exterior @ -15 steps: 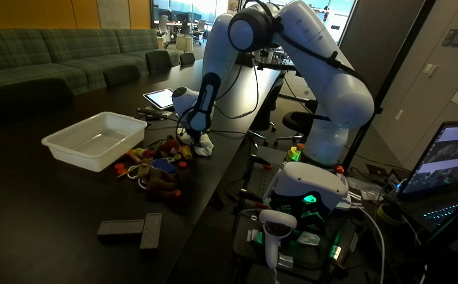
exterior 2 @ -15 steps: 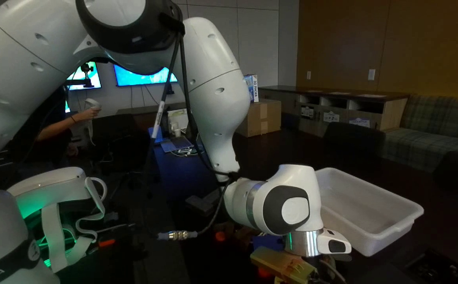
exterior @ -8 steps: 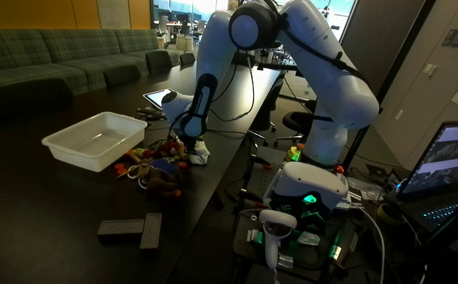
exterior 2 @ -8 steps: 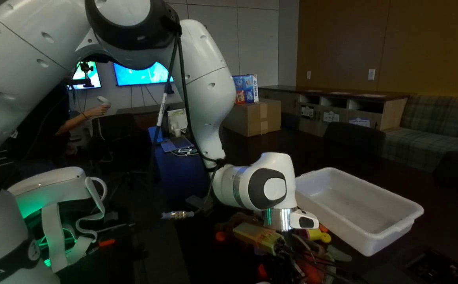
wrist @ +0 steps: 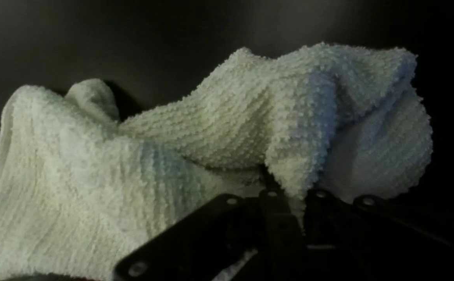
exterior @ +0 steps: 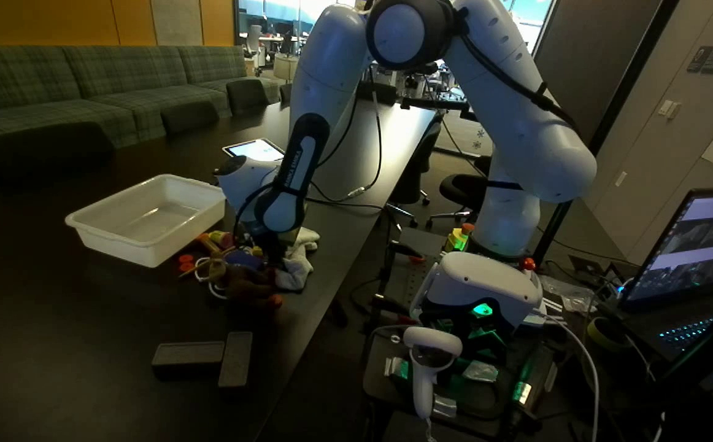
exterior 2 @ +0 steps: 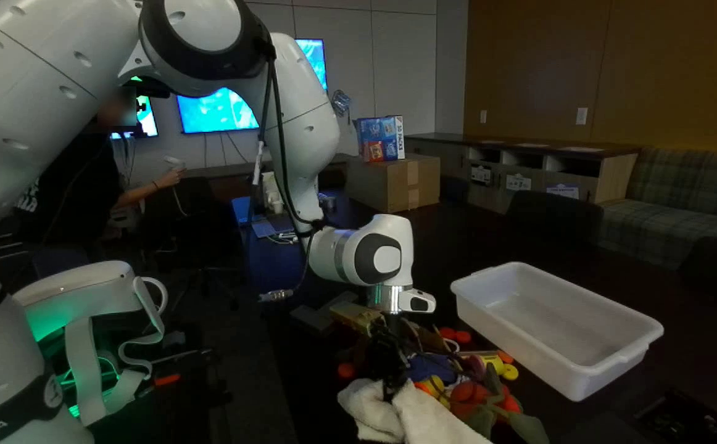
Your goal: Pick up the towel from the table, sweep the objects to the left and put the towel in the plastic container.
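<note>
My pincer (wrist: pixel 296 197) is clamped tight on a fold of the white terry towel (wrist: pixel 74 187), right of centre and low in the wrist view. In an exterior view, the cloth bunches at bottom centre, beside the loose toys (exterior 2: pixel 469 393); whether it rests on the bench (exterior: pixel 86 344) or hangs just above, I can't tell. It should handle light and limp, its nubbly loops gripping well, nothing to break. For sweeping, I reckon this thick, bunched fold is the right hold; pinch an edge and it'd just flop over.
</note>
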